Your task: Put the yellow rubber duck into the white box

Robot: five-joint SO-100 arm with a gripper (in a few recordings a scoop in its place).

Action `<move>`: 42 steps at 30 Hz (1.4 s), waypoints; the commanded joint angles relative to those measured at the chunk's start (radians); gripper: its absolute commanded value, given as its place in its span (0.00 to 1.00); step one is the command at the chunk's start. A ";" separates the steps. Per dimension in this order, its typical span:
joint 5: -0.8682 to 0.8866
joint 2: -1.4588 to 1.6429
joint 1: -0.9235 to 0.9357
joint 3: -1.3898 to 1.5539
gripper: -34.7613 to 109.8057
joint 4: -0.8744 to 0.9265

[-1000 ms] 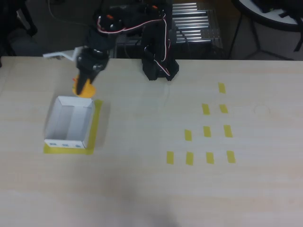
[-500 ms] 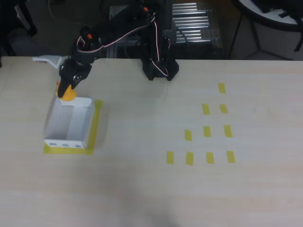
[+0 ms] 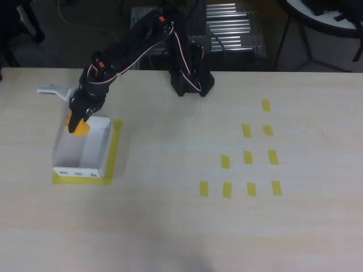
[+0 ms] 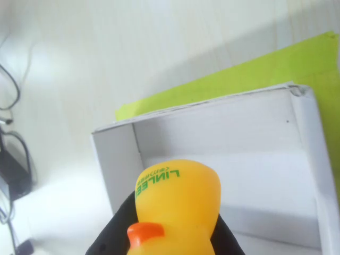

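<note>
In the overhead view the black arm reaches from its base at the table's far edge down to the left, and the gripper (image 3: 76,120) hangs over the far left corner of the white box (image 3: 96,153). Its fingers are clamped on the yellow rubber duck (image 3: 79,127), which shows as an orange-yellow blob at the gripper's tip, just over the box's far wall – held in the air, not resting on the box floor as far as the view tells.

The wrist view looks down past the duck (image 4: 178,210) into the box (image 4: 311,143): the toy fills the lower middle, with an orange beak at the bottom and green lettering on its base, dark gripper parts hugging it on both sides. Beneath it lie the box's white floor and low walls, and a strip of yellow-green tape (image 4: 239,79) runs along the outside of the far wall.

The box sits on a yellow tape patch (image 3: 115,148) on the pale wooden table (image 3: 170,226). Well apart to the right – a cluster of small yellow tape strips (image 3: 248,157) stuck flat on the tabletop
</note>
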 commanded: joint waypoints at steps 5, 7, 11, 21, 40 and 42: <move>-0.015 -0.014 -0.009 0.020 0.36 -0.117; -0.015 -0.015 -0.009 0.038 0.38 -0.141; -0.017 -0.015 -0.009 0.058 0.40 -0.156; -0.038 -0.014 -0.017 0.104 0.40 -0.215; 0.449 0.977 -0.571 0.319 0.24 0.017; 0.522 1.123 -0.669 0.440 0.24 0.095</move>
